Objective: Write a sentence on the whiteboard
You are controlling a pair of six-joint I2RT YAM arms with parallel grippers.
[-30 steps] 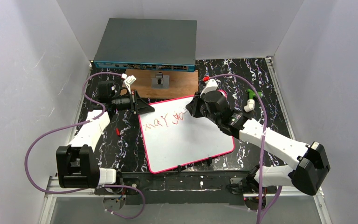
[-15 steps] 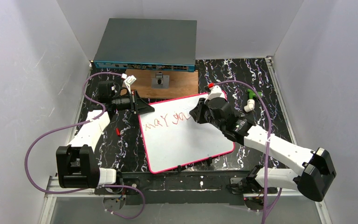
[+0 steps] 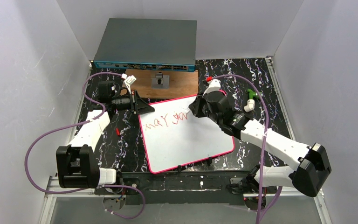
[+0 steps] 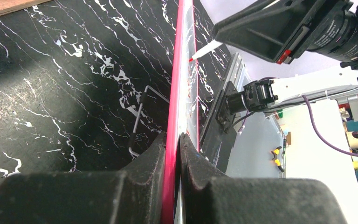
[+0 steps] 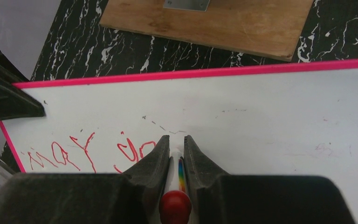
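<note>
Over the last second we have added a stroke or two to the sentence [image 3: 168, 120]. The second red word has grown rightward after "MAY", so we judge the first line under way but well short of a full sentence. The whiteboard [image 3: 191, 144] is propped at a slant mid-table, with the wooden board [image 3: 177, 84] at its 12 o'clock. Our right gripper [image 5: 176, 138] swung out toward 4 o'clock and has come back to the line's end. Its jaws are clamped on the marker [image 5: 181, 169], and the arm reaches in from 4 o'clock with the wrist tipped down. Our left gripper [image 4: 173, 140] stays pinched on the whiteboard's rim at its 10 o'clock corner, steadying it.
</note>
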